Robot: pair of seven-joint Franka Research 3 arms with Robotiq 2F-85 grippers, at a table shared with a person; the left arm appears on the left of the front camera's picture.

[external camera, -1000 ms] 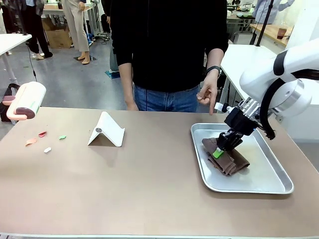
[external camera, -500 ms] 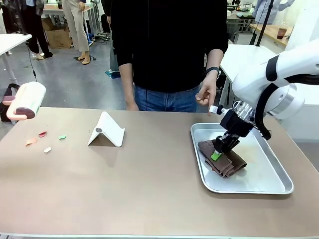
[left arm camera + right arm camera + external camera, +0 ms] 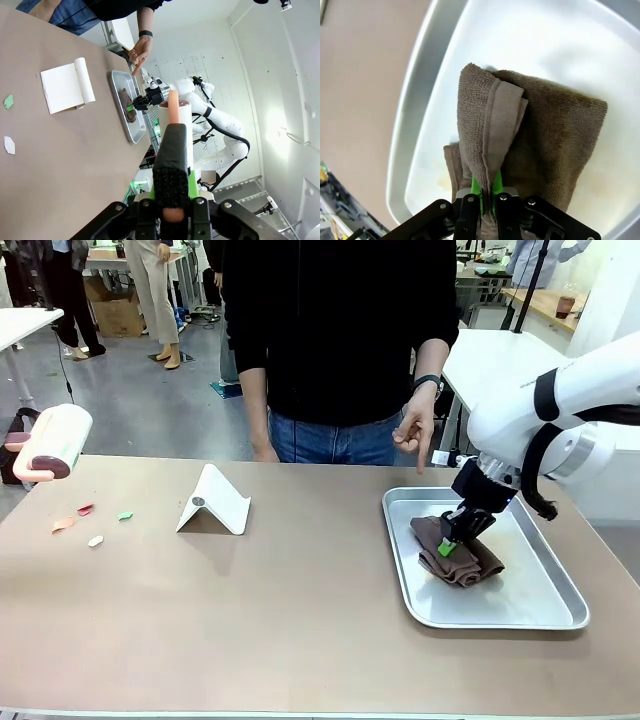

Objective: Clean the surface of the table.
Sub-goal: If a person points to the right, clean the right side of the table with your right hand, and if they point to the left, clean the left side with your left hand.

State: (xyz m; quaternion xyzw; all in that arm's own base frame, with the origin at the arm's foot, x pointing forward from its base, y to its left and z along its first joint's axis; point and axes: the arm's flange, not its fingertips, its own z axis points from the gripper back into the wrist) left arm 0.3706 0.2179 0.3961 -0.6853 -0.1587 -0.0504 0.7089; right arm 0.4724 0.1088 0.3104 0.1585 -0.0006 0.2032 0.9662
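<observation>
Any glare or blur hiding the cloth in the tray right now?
Front view: even light, sharp; brown cloth and tray clear. Right wrist view: tray floor glares white, cloth weave sharp. Left wrist view: tilted wide-angle, bright wall washed out behind the lint roller.

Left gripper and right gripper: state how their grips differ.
The left gripper clamps the pink handle of a cream lint roller, away from the silver metal tray; the right gripper pinches a folded brown terry towel inside that tray. Both are shut on something.

no legible text, no labels or brands, no numbers or signs
</observation>
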